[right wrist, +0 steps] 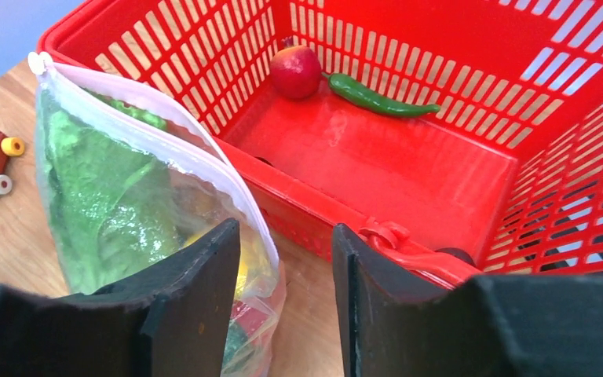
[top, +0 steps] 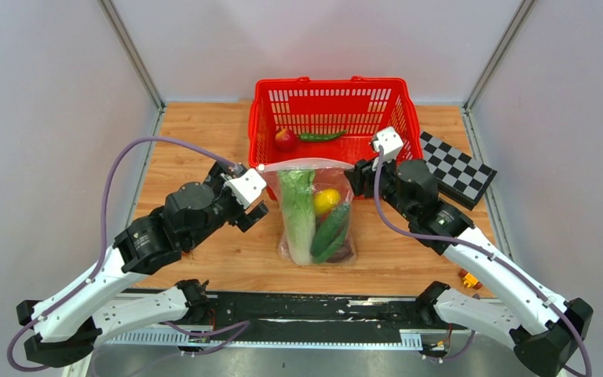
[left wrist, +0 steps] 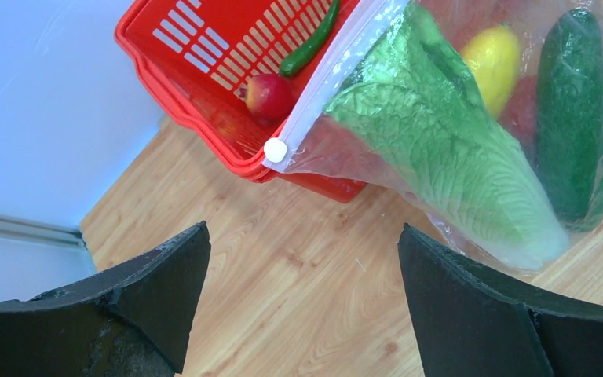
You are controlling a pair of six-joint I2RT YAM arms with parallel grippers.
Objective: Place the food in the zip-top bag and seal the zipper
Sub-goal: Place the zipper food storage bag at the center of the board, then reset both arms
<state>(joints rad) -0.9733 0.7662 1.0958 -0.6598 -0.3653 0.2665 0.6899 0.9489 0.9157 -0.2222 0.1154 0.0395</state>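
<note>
Zip-top bag [top: 315,179] holding lettuce [top: 297,216], apple [top: 285,139] (plus chili [top: 322,136]) in basket [top: 330,82], both jaws spread

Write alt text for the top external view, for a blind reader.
A clear zip-top bag holding lettuce, a lemon and a cucumber sits mid-table between the left gripper and the right gripper, its mouth by a red basket. An apple and a chili lie in the basket.

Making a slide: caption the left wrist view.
Open jaws face the filled bag; apple and chili lie in basket.

Probably a lab: calibration checkerboard [top: 457,167], plain partition walls [top: 47,118] (grey).
</note>
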